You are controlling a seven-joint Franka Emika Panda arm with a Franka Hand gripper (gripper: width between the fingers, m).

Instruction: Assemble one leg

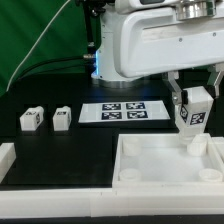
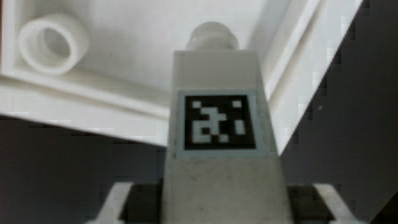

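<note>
My gripper (image 1: 194,95) is shut on a leg (image 1: 193,110), a white post with a black-and-white tag on its side. I hold it upright in the air over the far right part of the white tray (image 1: 150,172). A round corner socket (image 1: 198,146) sits just below the leg. In the wrist view the leg (image 2: 217,120) fills the middle between my two fingers (image 2: 125,198), and its rounded end points into the tray. A ring-shaped socket (image 2: 54,45) lies off to the side of the leg's end.
Two more legs (image 1: 31,119) (image 1: 62,117) lie on the black table at the exterior view's left. The marker board (image 1: 122,111) lies behind the tray. A white raised part (image 1: 8,158) sits at the exterior view's left edge.
</note>
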